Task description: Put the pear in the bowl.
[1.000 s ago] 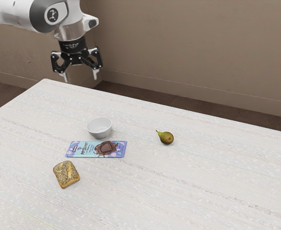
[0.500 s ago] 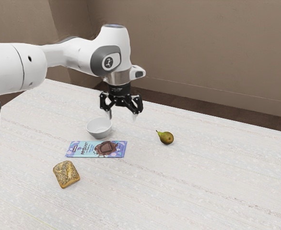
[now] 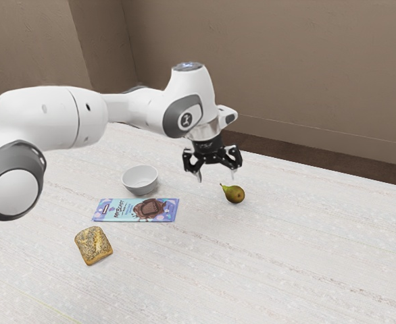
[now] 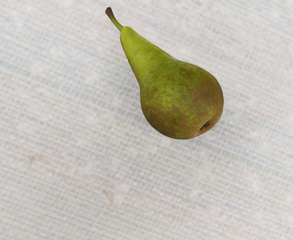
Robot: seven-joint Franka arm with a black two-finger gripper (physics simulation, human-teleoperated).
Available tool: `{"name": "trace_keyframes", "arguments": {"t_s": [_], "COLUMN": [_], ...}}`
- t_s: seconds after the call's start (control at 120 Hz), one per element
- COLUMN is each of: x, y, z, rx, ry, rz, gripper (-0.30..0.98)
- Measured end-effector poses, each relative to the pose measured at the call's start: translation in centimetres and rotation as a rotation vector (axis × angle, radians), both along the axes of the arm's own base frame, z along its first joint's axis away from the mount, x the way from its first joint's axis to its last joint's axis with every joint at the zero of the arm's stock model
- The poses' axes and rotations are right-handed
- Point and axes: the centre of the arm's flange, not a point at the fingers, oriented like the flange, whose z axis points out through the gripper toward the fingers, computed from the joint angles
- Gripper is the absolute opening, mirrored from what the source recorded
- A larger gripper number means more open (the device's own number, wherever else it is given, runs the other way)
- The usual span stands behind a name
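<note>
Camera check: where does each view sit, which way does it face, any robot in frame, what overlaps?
Exterior view: beside the arm, looking obliquely down across the table toward the wall; the arm comes in from the exterior view's left, its end effector open and pointing down near the pear.
Wrist view: mounted at the end effector, facing roughly straight down at the pear.
Shared: the pear, lying on its side, and the pale tabletop around it.
</note>
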Motion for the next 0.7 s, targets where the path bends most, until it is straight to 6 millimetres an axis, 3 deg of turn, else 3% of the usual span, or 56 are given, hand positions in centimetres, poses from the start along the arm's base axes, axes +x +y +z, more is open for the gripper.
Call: {"name": "trace_keyframes", "arguments": {"t_s": [0.417, 0.7], "x": [2.9, 3.5], "y": [-0.3, 0.1], "z": [-4.8, -6.6], "rx": [-0.085, -0.112], "ry": [-0.024, -0.034], "rz": [0.259, 0.408], "gripper": [0.69, 0.69]}}
